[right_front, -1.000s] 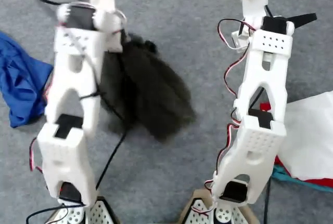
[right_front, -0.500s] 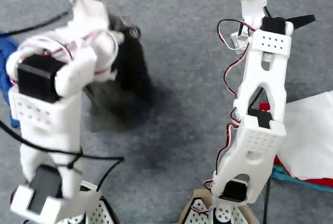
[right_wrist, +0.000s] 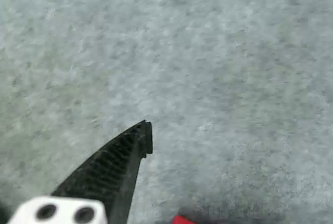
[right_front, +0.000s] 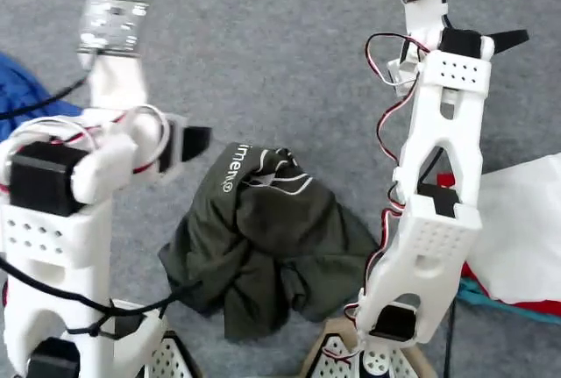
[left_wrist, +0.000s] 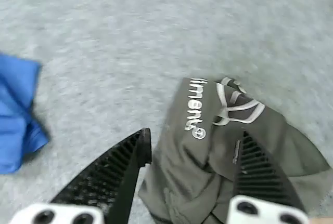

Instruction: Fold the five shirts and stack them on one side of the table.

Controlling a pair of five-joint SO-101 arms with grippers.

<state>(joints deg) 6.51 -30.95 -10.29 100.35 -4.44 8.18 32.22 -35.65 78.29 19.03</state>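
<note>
A dark olive shirt (right_front: 263, 242) with white print lies crumpled on the grey table (right_front: 289, 71), near the front between the two arms. My left gripper (right_front: 195, 139) hangs high above the table, beyond the shirt's back left edge. In the left wrist view it (left_wrist: 195, 143) is open over the shirt (left_wrist: 218, 141), holding nothing. A blue shirt (right_front: 17, 97) is bunched at the far left (left_wrist: 15, 115). On the right, a white shirt (right_front: 526, 220) lies on top of red and teal cloth (right_front: 517, 301). My right gripper (right_front: 511, 39) is raised at the back right over bare table, open, with one finger (right_wrist: 127, 154) showing.
The back and middle of the grey table are bare cloth-covered surface. The two arm bases (right_front: 351, 356) stand at the front edge, close to the olive shirt. A sliver of red cloth (right_wrist: 181, 219) shows under the right wrist.
The left arm carried the olive shirt from the back of the table toward the front, then let it go. The shirt now lies crumpled and the gripper is open. The right arm has not moved.
</note>
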